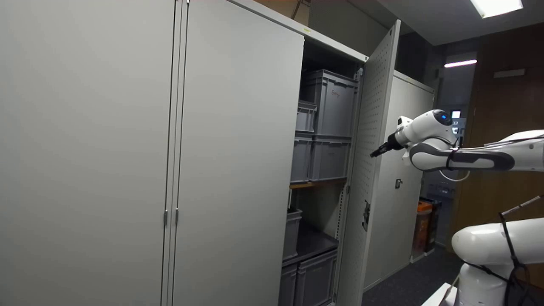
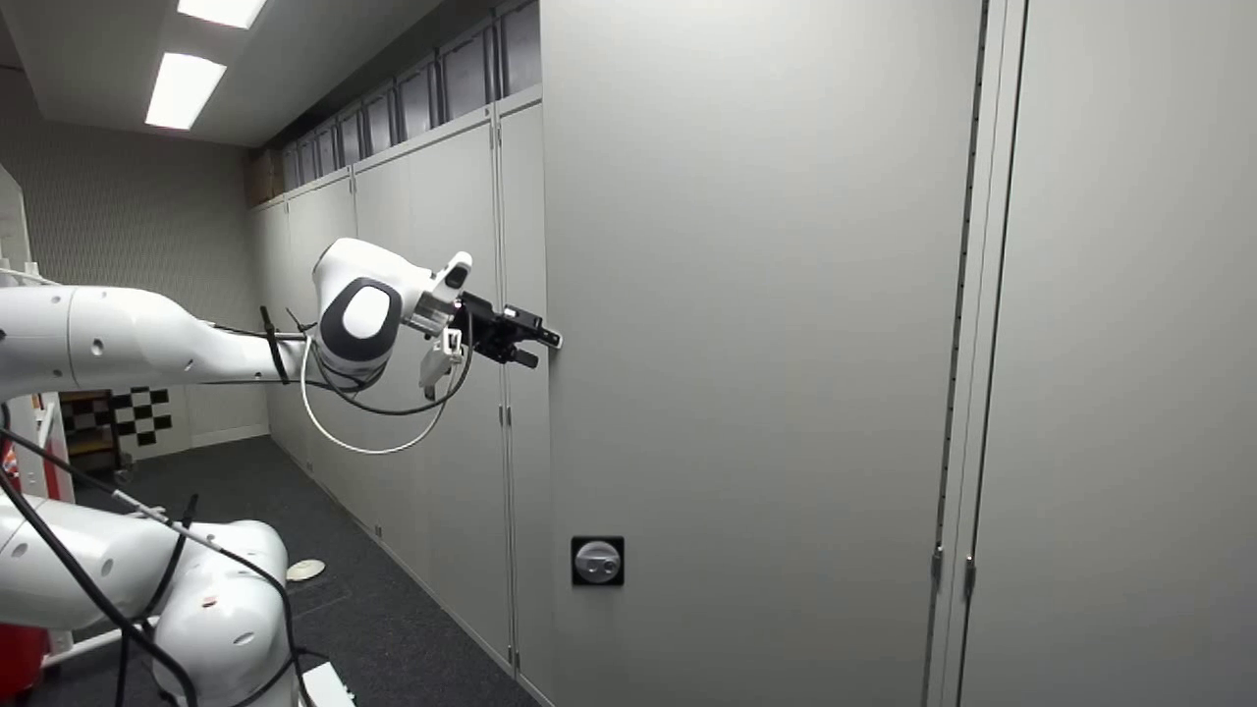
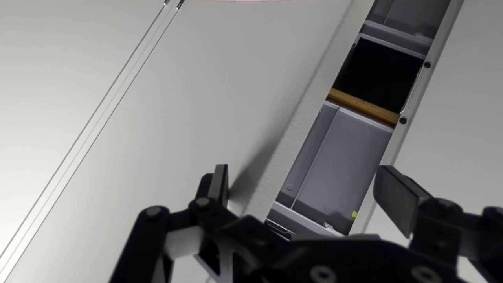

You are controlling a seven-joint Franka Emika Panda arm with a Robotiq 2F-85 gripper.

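The claw (image 3: 304, 186) holds nothing, its wide-parted fingers (image 3: 395, 196) standing at both sides of the free edge (image 3: 301, 125) of the open cabinet door (image 2: 756, 324); whether they touch it, I cannot tell; in the wrist view, more room lies toward the grey crates (image 3: 346, 157) than toward the outer face (image 3: 228, 86); one crate bears orange handwriting (image 1: 335, 93), too small for sure reading; only in an exterior view appears the inner face (image 1: 363, 178) with small holes; only in an exterior view, too, the round lock (image 2: 597, 562).
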